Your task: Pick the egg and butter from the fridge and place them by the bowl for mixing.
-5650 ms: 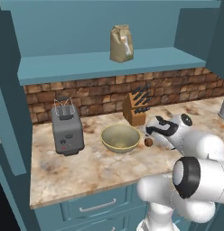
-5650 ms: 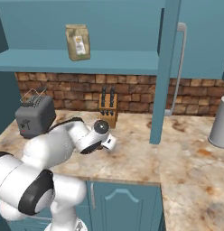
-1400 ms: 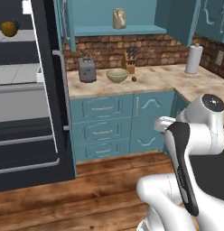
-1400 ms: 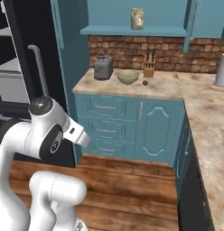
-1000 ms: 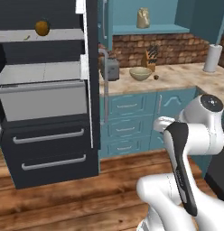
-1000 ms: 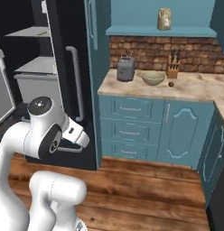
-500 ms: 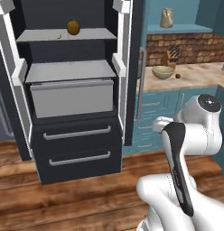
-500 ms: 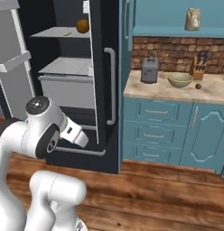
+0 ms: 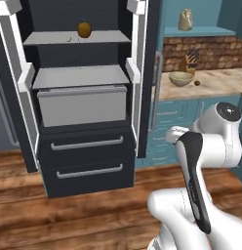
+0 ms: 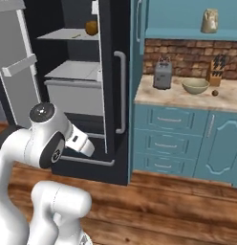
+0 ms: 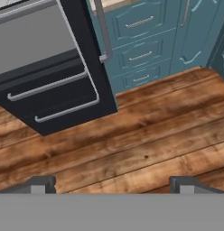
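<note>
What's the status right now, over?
End effector open, empty, aimed at floor. Egg already beside bowl. Butter on fridge top shelf; doors open, path clear.

Home kitchen: open black fridge [image 9: 84, 97], teal cabinets [image 10: 187, 139], stone-look counter [image 10: 187, 98] with toaster [image 10: 162, 75], brick backsplash [image 10: 187, 52], wooden floor [image 11: 132, 149].

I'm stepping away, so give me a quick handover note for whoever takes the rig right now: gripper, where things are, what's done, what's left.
Gripper: open, empty, aimed at the wood floor in front of the fridge.
Fridge: doors open.
Egg: on the counter right of the bowl, done.
Butter: small pale stick on the top fridge shelf, left of the round orange fruit.
Left: take the butter and set it by the bowl.
</note>
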